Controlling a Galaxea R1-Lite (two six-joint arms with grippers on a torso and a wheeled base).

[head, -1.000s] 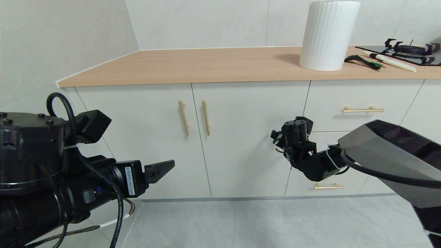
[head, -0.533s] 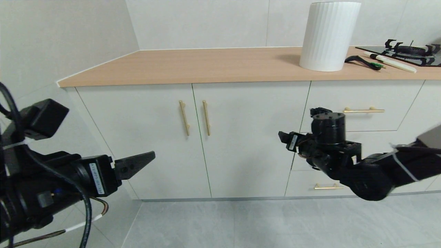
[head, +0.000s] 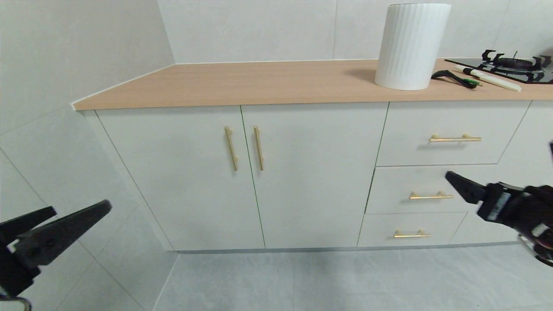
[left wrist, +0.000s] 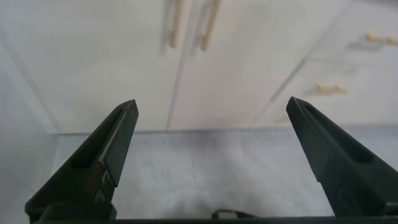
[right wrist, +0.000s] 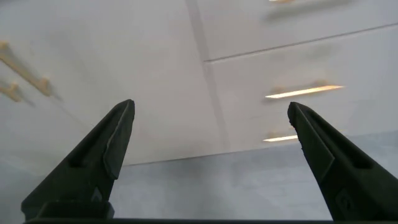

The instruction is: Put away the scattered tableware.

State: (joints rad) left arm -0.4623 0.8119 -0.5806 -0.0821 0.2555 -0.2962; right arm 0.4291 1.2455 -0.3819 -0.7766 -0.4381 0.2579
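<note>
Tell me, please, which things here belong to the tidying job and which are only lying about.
For the job: black-handled utensil, long white utensil, both loose on the counter; probably the white ribbed container as holder.
Just there: stove burner, cupboard doors, drawers.

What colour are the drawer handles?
Gold; the drawer handles show best in the head view.

the stove (head: 518, 65) runs off the head view's right edge. beside it, a black-handled tool (head: 453, 77) and a long white stick (head: 492, 79) are too small to name. the wrist views blur the door handles (left wrist: 208, 28) and the drawer handles (right wrist: 305, 91).
</note>
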